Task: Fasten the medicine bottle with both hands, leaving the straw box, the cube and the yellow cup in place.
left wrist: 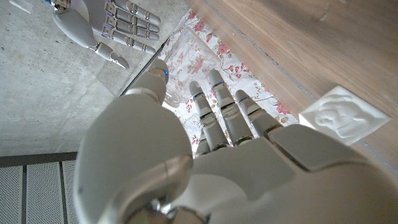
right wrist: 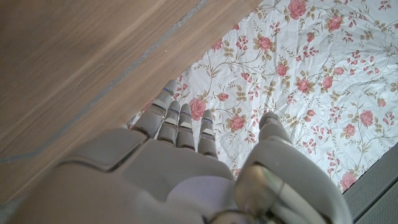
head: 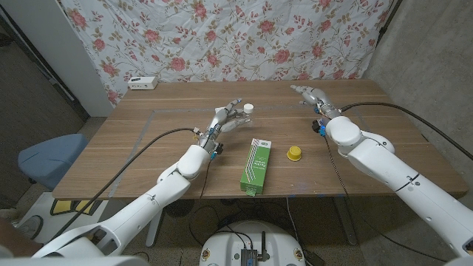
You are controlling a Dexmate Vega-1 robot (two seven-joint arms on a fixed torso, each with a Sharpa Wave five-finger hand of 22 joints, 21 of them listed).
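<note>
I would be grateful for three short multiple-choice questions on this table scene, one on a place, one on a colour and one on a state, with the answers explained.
1. Where does the straw box lie?
A. Against the floral cloth
B. Near the table's front edge, left of the yellow cup
C. Under the right hand

2. What colour is the medicine bottle's cap?
A. White
B. Red
C. Black

3. How is the right hand?
A. Gripping the cup
B. Open, holding nothing
C. Pressing the box

Answers: 1 B, the head view shows the green box beside the cup near the front edge. 2 A, the cap by the left hand looks white. 3 B, its fingers are extended with nothing in them.
</note>
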